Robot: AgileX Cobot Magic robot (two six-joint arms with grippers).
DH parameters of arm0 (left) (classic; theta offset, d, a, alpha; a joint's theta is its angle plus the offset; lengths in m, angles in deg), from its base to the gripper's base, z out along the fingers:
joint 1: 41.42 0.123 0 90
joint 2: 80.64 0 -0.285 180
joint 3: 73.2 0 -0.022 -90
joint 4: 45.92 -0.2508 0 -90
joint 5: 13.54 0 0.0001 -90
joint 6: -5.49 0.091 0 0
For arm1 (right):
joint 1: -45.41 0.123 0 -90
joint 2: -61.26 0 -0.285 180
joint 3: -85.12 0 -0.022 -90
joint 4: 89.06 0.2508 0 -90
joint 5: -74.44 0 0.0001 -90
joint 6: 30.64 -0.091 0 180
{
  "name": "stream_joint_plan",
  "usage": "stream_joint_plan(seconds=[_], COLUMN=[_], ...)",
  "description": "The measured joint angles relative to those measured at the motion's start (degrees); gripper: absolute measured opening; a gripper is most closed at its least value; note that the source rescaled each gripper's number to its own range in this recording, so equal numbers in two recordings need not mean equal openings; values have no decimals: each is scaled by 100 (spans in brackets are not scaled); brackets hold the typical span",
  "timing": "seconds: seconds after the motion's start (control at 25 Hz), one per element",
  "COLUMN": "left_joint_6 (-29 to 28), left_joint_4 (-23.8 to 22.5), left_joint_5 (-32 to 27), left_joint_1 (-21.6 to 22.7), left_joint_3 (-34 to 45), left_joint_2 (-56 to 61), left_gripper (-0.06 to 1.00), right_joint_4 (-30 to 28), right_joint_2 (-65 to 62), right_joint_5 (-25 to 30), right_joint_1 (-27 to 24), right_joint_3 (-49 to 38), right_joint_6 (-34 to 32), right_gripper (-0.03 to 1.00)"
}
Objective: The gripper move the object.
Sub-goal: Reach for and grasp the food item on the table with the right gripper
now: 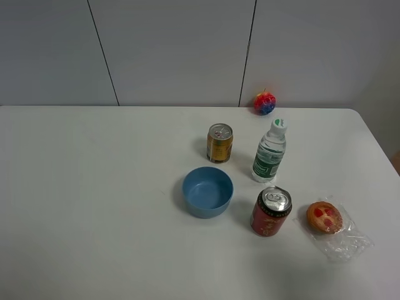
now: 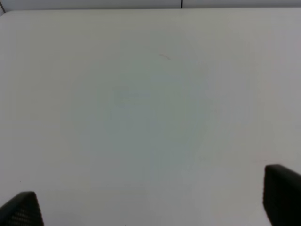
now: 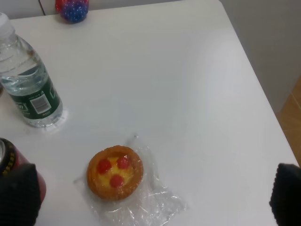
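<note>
Jaws stand wide open and empty on both: left gripper [image 2: 150, 205] over the table [image 2: 150, 94], right gripper [image 3: 150, 197] near the bun [image 3: 114, 173]; only the high view shows the bowl [image 1: 207, 191].

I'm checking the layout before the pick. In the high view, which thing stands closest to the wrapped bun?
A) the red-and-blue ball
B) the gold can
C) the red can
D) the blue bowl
C: the red can stands right beside the wrapped bun near the table's front right, while the other three sit clearly farther off.
</note>
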Motion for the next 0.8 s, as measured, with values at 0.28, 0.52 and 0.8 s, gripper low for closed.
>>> stream_joint_plan(seconds=[0.28,0.52,0.8], left_joint_6=[0,0,0], left_joint_4=[0,0,0], left_joint_5=[0,0,0], left_joint_1=[0,0,0], left_joint_3=[0,0,0], left_joint_2=[0,0,0], left_gripper=[100,100,100], right_joint_4=[0,0,0], right_joint_2=[0,0,178], right_joint_5=[0,0,116], right_joint_1=[0,0,0], right_joint_3=[0,0,83], right_joint_6=[0,-7,-44], right_gripper=[100,100,100])
